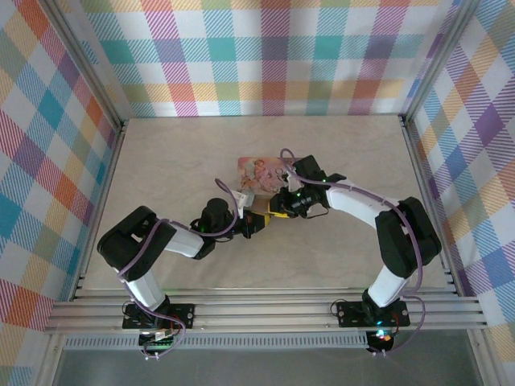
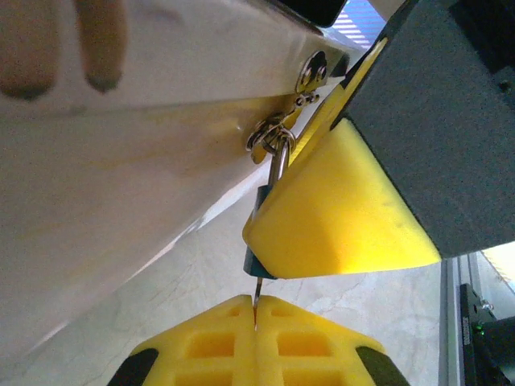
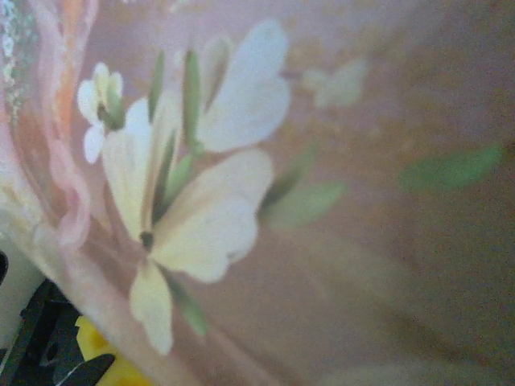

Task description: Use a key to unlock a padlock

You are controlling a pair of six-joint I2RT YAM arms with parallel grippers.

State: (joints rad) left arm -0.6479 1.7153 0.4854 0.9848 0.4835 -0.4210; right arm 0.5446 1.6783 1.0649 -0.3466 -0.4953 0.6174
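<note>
Left claw (image 2: 255, 312) pinched shut on key (image 2: 257, 289).
Padlock (image 2: 252, 261) directly above, along key's axis; right claw (image 1: 279, 211) seemingly clamps it.

Left pincer (image 2: 256, 307) fully closed

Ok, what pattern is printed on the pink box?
Cream flowers with green leaves on pink; the box shows best in the right wrist view.
</note>
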